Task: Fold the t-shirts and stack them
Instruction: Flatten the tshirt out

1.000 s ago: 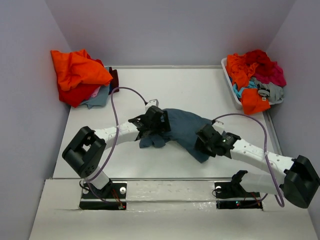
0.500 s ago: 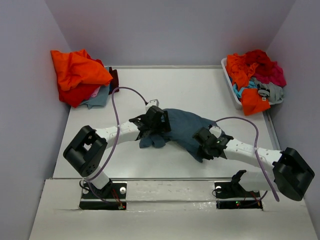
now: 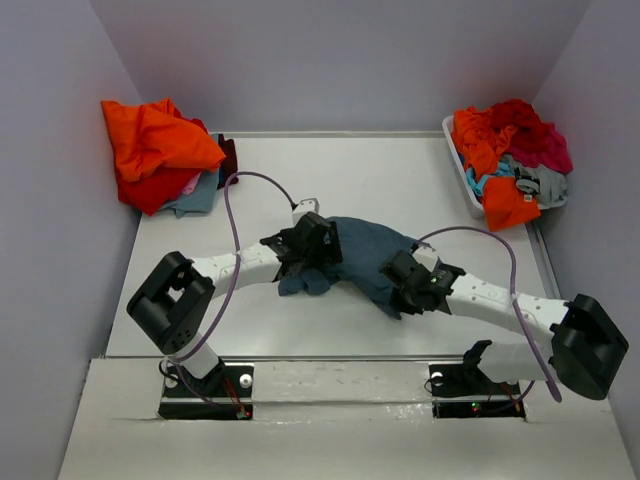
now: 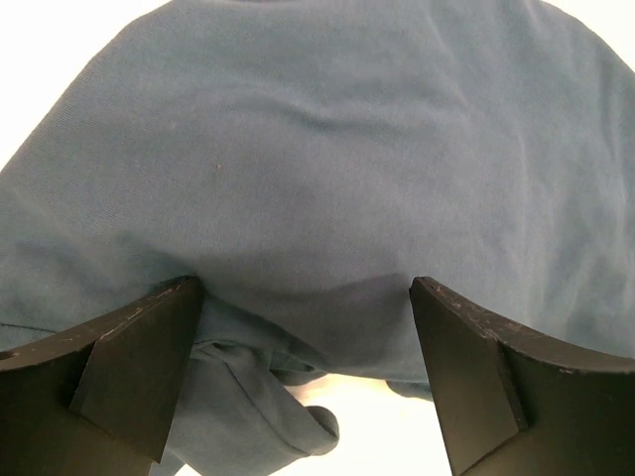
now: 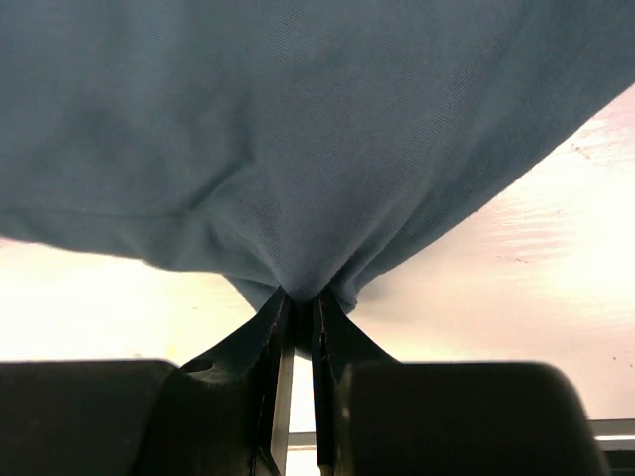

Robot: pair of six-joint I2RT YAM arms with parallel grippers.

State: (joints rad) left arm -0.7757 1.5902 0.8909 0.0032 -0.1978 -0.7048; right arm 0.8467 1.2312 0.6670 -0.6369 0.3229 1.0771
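Right gripper (image 5: 298, 305) is pinching a gathered fold of the slate-blue t-shirt (image 5: 298, 129), jaws drawn almost together and cloth bunching at the tips, the rest draping away over the pale table (image 5: 556, 258). Left gripper (image 4: 308, 297) is standing with jaws spread wide over the shirt's left part, gripping nothing. In the top view the shirt is lying crumpled mid-table between both arms; an orange-topped pile of t-shirts (image 3: 155, 145) is sitting at the far left corner, and a white bin (image 3: 456, 158) at the far right is holding a mixed heap of t-shirts (image 3: 515, 150).
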